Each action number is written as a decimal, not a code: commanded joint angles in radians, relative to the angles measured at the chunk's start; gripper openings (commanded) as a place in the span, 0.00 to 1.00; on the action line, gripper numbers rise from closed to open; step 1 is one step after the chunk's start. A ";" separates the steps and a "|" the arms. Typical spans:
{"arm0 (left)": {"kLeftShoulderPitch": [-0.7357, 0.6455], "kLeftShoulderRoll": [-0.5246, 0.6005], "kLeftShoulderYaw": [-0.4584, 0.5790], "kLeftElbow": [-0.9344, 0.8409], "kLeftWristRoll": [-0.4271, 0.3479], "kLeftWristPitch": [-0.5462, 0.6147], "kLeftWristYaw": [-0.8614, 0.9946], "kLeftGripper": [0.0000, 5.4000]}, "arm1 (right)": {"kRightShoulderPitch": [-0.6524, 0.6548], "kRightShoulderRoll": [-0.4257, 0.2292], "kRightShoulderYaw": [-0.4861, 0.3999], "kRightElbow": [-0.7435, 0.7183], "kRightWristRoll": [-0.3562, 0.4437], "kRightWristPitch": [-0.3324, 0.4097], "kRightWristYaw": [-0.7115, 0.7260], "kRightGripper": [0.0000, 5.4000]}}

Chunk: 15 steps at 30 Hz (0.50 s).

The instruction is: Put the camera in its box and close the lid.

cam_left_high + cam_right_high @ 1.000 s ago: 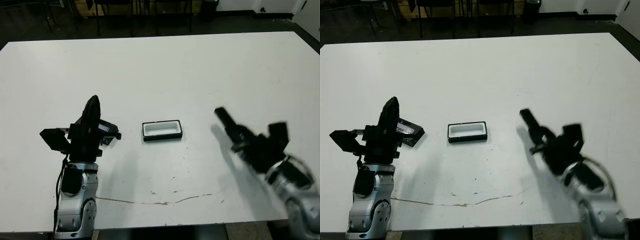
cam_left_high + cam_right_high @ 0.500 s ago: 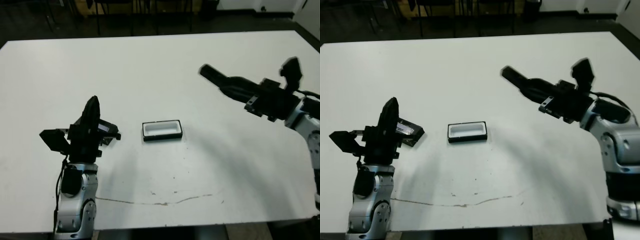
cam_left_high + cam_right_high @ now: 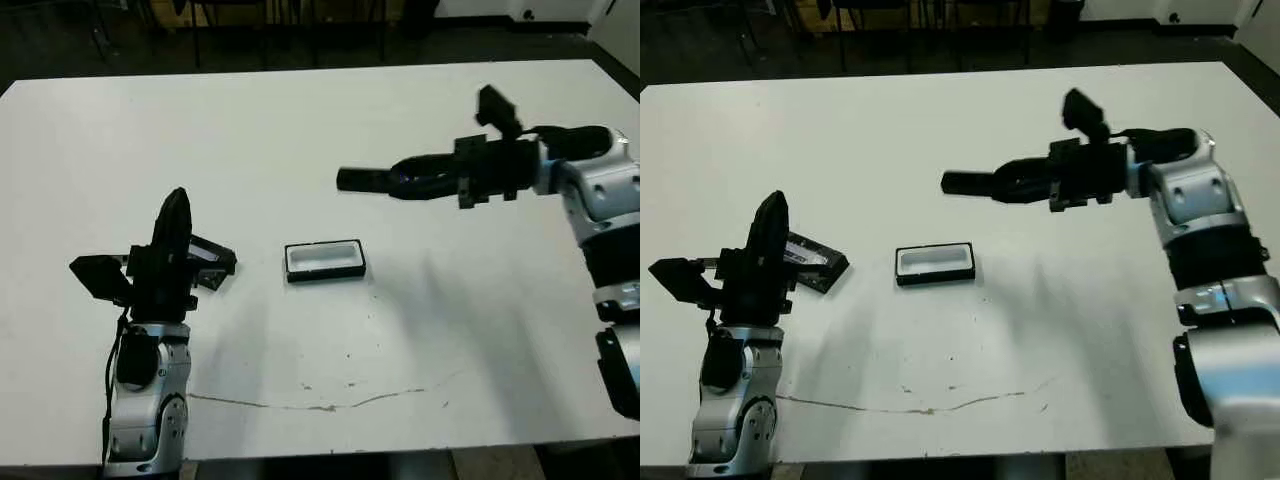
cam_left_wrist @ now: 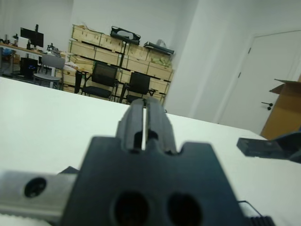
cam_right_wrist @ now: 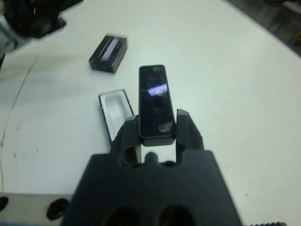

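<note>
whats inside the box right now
Only its white lining: the box sits open and empty on the table. The camera is held in the right gripper, up in the air above the table. The lid lies apart from the box, near the left gripper.

Our right arm reaches out level above the table, forearm stretched forward, wrist bent sharply to the left. Our right gripper [image 5: 157, 128] has its two black fingers [image 5: 127, 134] pressed against something slim between them, which juts well forward past the fingertips. Our left arm stands upright near the table's front edge, elbow low, with our left gripper [image 4: 144, 115] pointing up and forward; its fingers sit nearly together, only a thin slit between them, nothing held.
</note>
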 commanded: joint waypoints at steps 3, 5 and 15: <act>0.004 0.011 0.003 0.004 0.001 0.016 0.004 0.00 | -0.036 0.045 0.031 0.029 -0.036 -0.017 0.054 0.09; 0.004 0.011 0.002 0.005 0.007 0.013 0.005 0.00 | -0.036 0.053 0.045 0.018 -0.049 -0.008 0.062 0.09; 0.007 0.009 -0.008 0.019 0.005 0.001 -0.006 0.00 | 0.018 0.059 0.126 -0.156 -0.115 0.077 0.041 0.09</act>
